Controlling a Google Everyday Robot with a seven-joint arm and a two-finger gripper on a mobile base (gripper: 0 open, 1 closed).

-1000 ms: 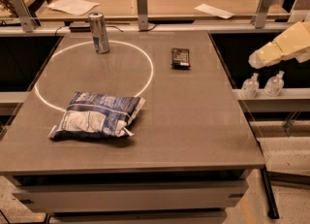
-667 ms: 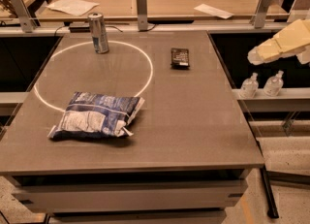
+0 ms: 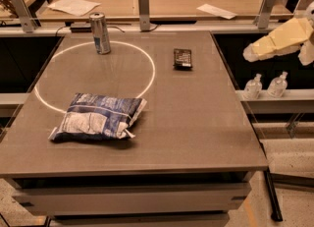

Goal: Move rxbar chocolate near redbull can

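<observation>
The rxbar chocolate (image 3: 182, 58) is a small flat dark bar lying on the grey table, right of centre toward the far edge. The redbull can (image 3: 100, 33) stands upright at the far left of the table, on the rim of a bright ring of light. My gripper (image 3: 251, 52) is the pale yellow part at the right edge of the view, off the table's right side and well to the right of the bar. It holds nothing that I can see.
A large crinkled blue-and-white chip bag (image 3: 98, 117) lies at the front left of the table (image 3: 196, 137). Two small clear bottles (image 3: 265, 85) stand on a shelf to the right. A bench with papers (image 3: 212, 10) and metal posts runs behind.
My gripper has shifted slightly left toward the table. The bar, the can and the bag have not moved.
</observation>
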